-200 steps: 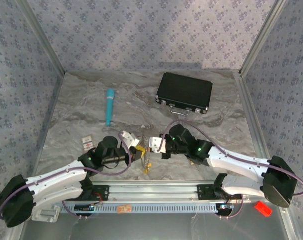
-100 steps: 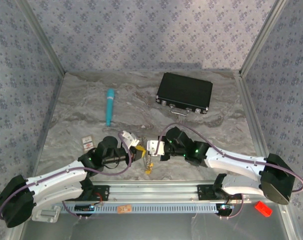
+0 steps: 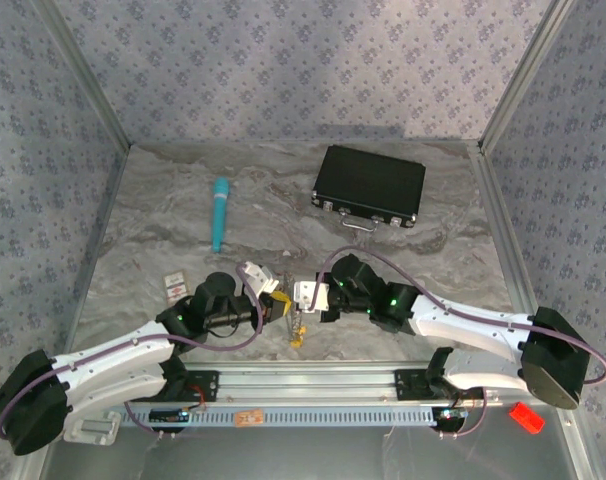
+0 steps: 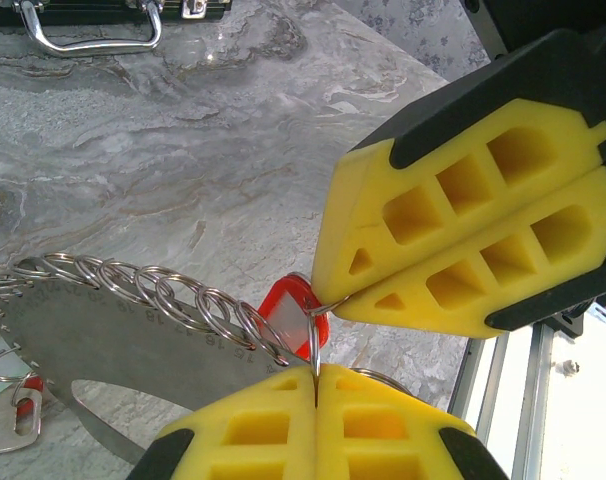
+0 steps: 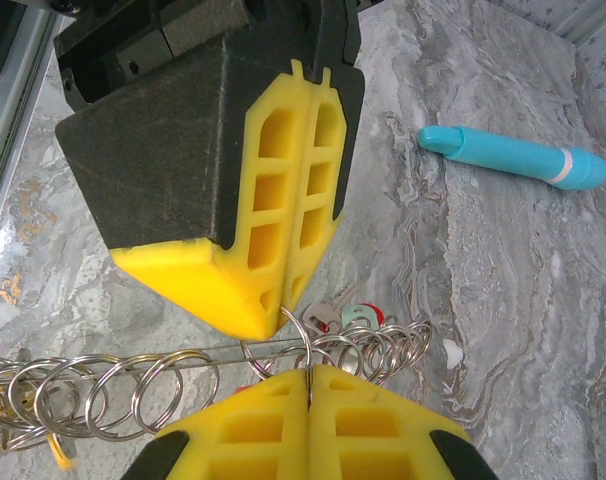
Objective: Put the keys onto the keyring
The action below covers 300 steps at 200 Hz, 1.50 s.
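Down at the near edge of the desk (image 3: 163,250) both arms are meeting nose to nose. The left claw (image 4: 315,378) is clamping shut on the thin keyring (image 5: 183,352). The right claw (image 5: 308,378) is pinching shut on the loop by the red tag (image 4: 288,318). Several keys (image 5: 328,312) are already hanging on the wire, I'd say, and this one is not clearly threaded yet.

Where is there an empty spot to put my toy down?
Bare marble table lies between the teal pen-like tube and the flat black case, and along the far wall. The near middle is crowded: the left gripper and right gripper meet there, shut on the small tagged metal keys strung on the thin wire keyring.
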Tool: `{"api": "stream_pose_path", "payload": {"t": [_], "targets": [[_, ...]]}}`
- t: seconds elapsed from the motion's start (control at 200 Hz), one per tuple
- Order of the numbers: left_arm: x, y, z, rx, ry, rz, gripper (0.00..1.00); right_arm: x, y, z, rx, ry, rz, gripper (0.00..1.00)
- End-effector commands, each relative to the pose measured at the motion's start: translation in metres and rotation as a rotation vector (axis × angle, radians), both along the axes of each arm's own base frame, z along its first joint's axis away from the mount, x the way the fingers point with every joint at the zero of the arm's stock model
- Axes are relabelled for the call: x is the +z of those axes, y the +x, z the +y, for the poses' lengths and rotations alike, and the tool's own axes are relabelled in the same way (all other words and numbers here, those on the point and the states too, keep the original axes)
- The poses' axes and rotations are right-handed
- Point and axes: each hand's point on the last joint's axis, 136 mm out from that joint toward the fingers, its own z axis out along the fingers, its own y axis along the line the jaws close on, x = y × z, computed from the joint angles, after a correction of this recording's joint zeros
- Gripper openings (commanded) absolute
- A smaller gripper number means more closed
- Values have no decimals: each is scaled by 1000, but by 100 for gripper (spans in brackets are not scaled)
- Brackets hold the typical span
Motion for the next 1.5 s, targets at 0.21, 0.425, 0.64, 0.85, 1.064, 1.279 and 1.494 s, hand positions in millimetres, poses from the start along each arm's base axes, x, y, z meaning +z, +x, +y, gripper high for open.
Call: {"api": "stream_pose_path", "payload": {"t": [0.21, 0.425, 0.64, 0.85, 1.064, 1.279, 1.494], "targets": [[33, 7, -8, 0, -80, -52, 0, -10, -10, 0, 40, -28, 27, 0], [33, 7, -8, 1, -83, -53, 0, -14, -15, 2, 59, -35, 52, 0], [33, 8, -8, 3, -82, -52, 0, -14, -19, 3, 74, -32, 63, 0], [33, 9, -7, 7, -81, -55, 0, -13, -23, 4, 90, -29, 81, 0], [33, 11, -7, 14, -83, -76, 0, -13, -23, 6, 83, -14, 107, 0], [26, 11, -7, 4, -53, -86, 0, -9, -23, 6, 73, 4, 109, 29], [22, 9, -6, -13, -34, -114, 0, 11, -30, 0, 90, 60, 160, 35]]}}
